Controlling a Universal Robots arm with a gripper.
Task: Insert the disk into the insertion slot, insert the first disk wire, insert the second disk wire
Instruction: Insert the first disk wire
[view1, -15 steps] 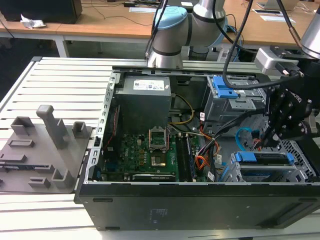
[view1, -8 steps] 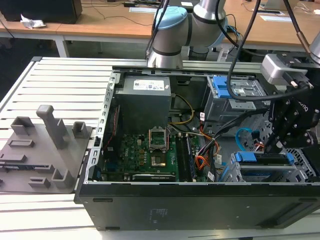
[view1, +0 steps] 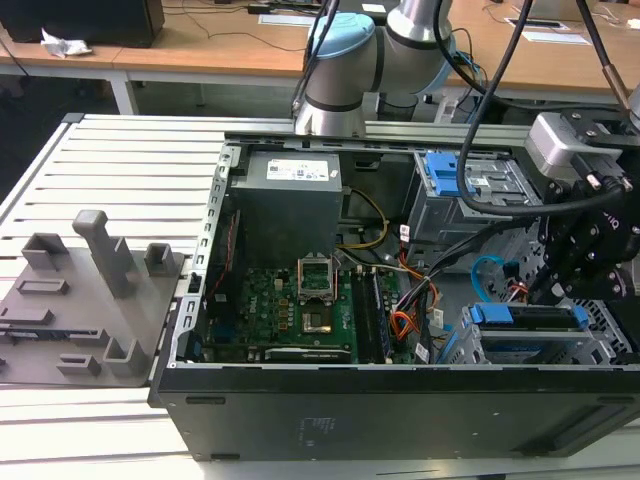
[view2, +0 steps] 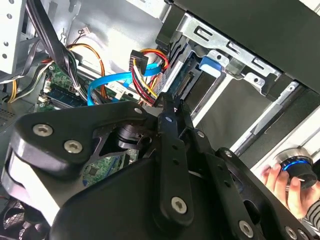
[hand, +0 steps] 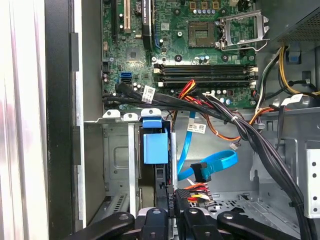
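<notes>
ROBOT AT WORK IN AN OPEN COMPUTER: The arm's tool (view1: 585, 250) hangs inside the case (view1: 400, 400) on the table (view1: 120, 170), at the exterior view's right. The disk (view1: 525, 318), in its blue frame, sits in the slot (view1: 610, 335) at the near right corner of the case and appears to be pushed home. In the second wrist view the tool's fingers (view2: 172, 145) are drawn together to a narrow tip. They are just beside the red-and-yellow wires (view2: 150, 62) and the blue cable (view2: 107, 82), both lying loose near the disk's end. Something is most likely pinched between the fingers. A hand (view2: 285, 187) rests on a blue-lit knob (view2: 300, 167) outside the case. The danger seems to lie in the clutter. A thick black cable bundle (hand: 240, 127) crosses close by, and the loose wires could snag on the tool and drag a plug off line. A plug that meets the disk's port askew could jam there or nudge the disk in its slot.
</notes>
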